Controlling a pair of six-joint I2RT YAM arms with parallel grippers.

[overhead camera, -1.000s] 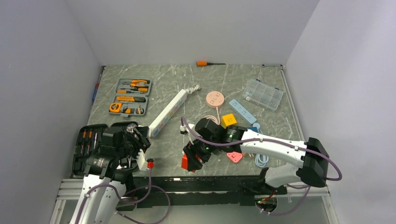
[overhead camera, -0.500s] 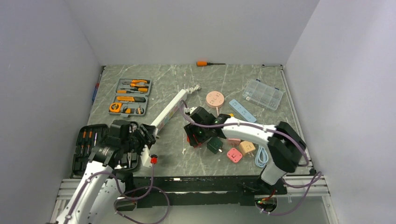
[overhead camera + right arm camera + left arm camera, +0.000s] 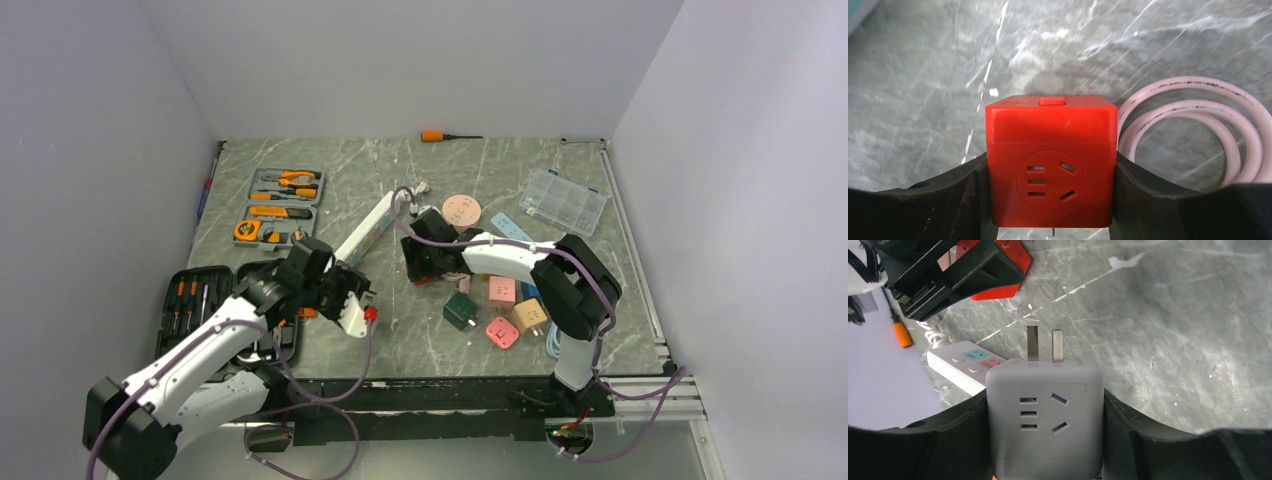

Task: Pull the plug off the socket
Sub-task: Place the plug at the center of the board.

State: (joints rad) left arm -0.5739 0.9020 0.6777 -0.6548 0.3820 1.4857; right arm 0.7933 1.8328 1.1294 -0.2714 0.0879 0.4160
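From above, finding the socket (image 3: 368,232) lying aslant on the table (image 3: 400,345), left of centre, running from near left to far right. Catching the left hand (image 3: 348,302) just near of its near end, clamping a grey cube plug (image 3: 354,316) apart from the outlets. Spotting the right hand (image 3: 428,262) just right of the strip, with a pink disc (image 3: 461,209) a little beyond. Through the left wrist, seeing black fingers (image 3: 963,440) pressing both flanks of the plug, its two flat prongs sticking out bare and touching nothing. Glimpsing past them the socket's end with teal and pink marks resting on the table, and farther off the right hand carrying a red cube adapter (image 3: 1015,257). Through the right wrist, watching that hand squeezing the red cube on both sides over the marble, with a pink cable (image 3: 1198,115) coiling just beside it.
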